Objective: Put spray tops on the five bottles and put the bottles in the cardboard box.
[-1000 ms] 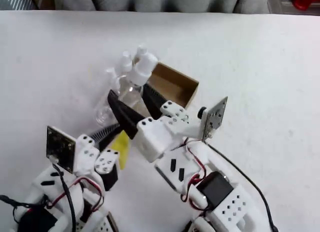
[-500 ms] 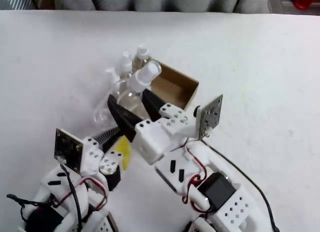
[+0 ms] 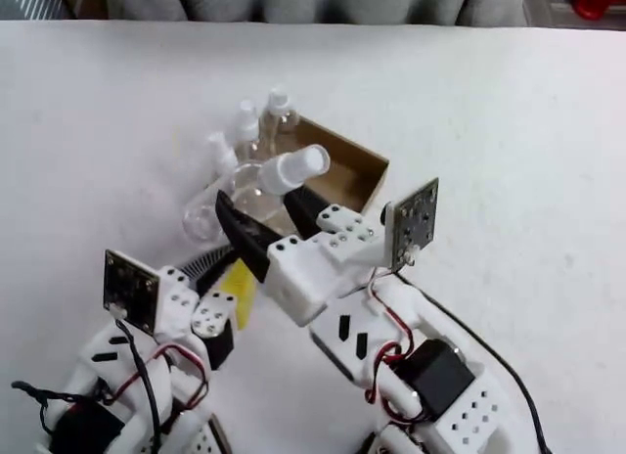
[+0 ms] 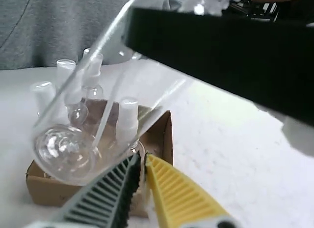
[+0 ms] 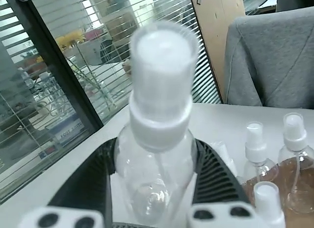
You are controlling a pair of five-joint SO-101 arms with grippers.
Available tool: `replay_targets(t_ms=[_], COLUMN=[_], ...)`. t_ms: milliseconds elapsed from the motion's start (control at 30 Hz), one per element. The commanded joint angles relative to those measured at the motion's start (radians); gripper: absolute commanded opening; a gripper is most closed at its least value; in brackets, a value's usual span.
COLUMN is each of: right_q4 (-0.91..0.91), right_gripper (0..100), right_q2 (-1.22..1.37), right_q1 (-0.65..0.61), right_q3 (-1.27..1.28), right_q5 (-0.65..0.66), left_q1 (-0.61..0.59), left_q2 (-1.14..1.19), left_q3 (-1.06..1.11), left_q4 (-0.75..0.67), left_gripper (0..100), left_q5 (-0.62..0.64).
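1. High view puts the right gripper [image 3: 256,198] near the middle of the table [image 3: 509,112]; its black jaws are clamped round the held bottle [image 3: 249,183], which lies tilted with its spray top [image 3: 298,165] pointing toward two o'clock.
2. That tilt aims the top at the cardboard box [image 3: 367,168], which sits at one o'clock from the gripper; the jaws hold the clear body below the collar, so we judge the base is left free to enter the box first.
3. Other capped bottles [image 3: 245,123] cluster at eleven o'clock of the held one; in the left wrist view we count what look like four, and they appear to stand inside the box; bare box floor shows at three o'clock of them, the likely place for this one.
4. Our left gripper [image 3: 230,263] rests at seven o'clock of the held bottle, grey and yellow fingers pressed together on nothing; parked there, it leaves the way to the box clear.
5. We judge this to be the last bottle; lowering it risks knocking the standing ones.
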Motion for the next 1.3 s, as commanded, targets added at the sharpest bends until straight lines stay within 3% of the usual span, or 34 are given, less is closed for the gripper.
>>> replay_targets(t_ms=[0, 167, 400, 567, 700, 1067, 1267], right_q4=[0.004, 0.012, 0.254, 0.481, 0.564, 0.564, 0.344], right_gripper=[1.5, 1.5, 1.5, 1.5, 1.5, 1.5, 1.5], right_q2=[-0.001, 0.001, 0.001, 0.001, 0.001, 0.096, 0.341], right_q1=[0.054, 0.13, 0.137, 0.142, 0.239, 0.522, 0.601], right_q3=[-0.08, -0.115, -0.193, -0.29, -0.324, -0.288, -0.267], right_q5=[0.087, 0.161, 0.213, 0.281, 0.348, 0.517, 0.506], left_q1=[-0.028, -0.039, -0.326, -0.492, -0.605, -0.642, -0.657], left_q2=[-0.008, -0.008, -0.007, -0.007, -0.007, -0.002, -0.001], left_q3=[-0.017, -0.008, 0.006, 0.167, 0.302, 0.554, 0.551], left_q4=[0.066, 0.167, 0.17, 0.054, -0.083, -0.244, -0.238], left_gripper=[2, 2, 2, 2, 2, 2, 2], left_q5=[-0.009, -0.103, -0.123, -0.203, -0.213, -0.213, -0.213])
